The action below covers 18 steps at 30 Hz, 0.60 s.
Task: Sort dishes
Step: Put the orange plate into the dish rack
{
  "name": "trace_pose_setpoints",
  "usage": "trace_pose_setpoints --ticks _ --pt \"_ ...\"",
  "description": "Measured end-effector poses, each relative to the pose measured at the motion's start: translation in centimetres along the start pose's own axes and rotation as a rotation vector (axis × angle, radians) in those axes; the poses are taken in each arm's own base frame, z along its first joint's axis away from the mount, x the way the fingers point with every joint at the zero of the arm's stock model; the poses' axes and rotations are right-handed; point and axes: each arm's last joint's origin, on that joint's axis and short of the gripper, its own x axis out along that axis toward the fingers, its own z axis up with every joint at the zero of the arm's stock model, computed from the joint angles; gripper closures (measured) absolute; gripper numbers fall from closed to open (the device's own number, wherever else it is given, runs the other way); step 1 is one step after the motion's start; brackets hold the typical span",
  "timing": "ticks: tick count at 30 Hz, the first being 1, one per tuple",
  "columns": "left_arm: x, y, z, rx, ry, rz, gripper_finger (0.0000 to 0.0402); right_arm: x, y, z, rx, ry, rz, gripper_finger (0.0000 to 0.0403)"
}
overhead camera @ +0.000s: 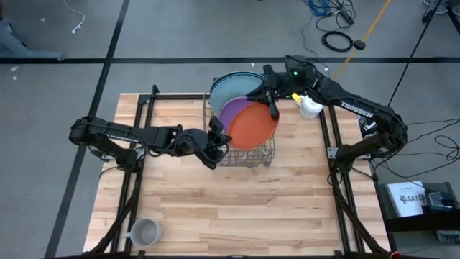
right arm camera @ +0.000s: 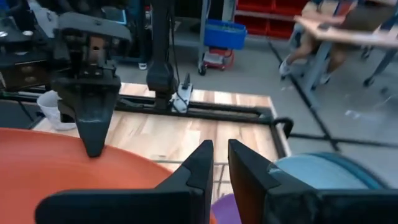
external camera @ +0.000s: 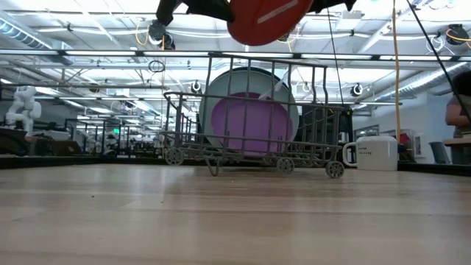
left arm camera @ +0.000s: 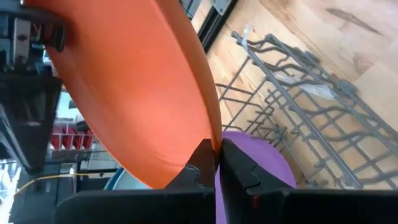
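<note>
Orange plate (overhead camera: 253, 124) held in the air above the wire dish rack (overhead camera: 248, 155), tilted. In the low view only its lower part shows (external camera: 263, 18); the rest is cut off by the frame top.

Left gripper (overhead camera: 218, 137) at the plate's left edge. In the left wrist view its fingers are pinched tight on the orange rim (left arm camera: 214, 152), almost no gap between them.

Right gripper (overhead camera: 274, 108) sits at the plate's far-right edge. In the right wrist view its fingers (right arm camera: 199, 165) stand nearly together with a narrow slot between; the orange plate (right arm camera: 68, 168) lies beside them and I cannot tell whether anything is caught in the slot.

Purple plate (external camera: 252, 124) stands upright in the rack, partly hidden from above by the orange one. Behind it a larger light blue plate (external camera: 217, 92), also upright; a darker rim (overhead camera: 233, 75) shows behind that, too covered to make out.

White mug (external camera: 375, 152) on the tabletop (overhead camera: 215, 208) just right of the rack. Grey mug (overhead camera: 144, 232) near the front-left corner, well apart.

A seated person (right arm camera: 336, 28) is partly cut off in the room beyond.
</note>
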Motion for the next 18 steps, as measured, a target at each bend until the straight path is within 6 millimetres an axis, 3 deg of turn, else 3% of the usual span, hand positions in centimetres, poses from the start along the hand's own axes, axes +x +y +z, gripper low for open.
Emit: trace_pose_setpoints --ticks 9,18 --pt "0.3 -0.2 -0.9 -0.070 -0.015 -0.094 0.0400 -4.4 1.5 3.5 -0.188 -0.156 -0.096 0.0357" --pt "0.8 0.1 -1.9 -0.153 -0.096 -0.191 0.0400 -5.2 2.8 1.8 -0.194 0.011 0.026 0.0357"
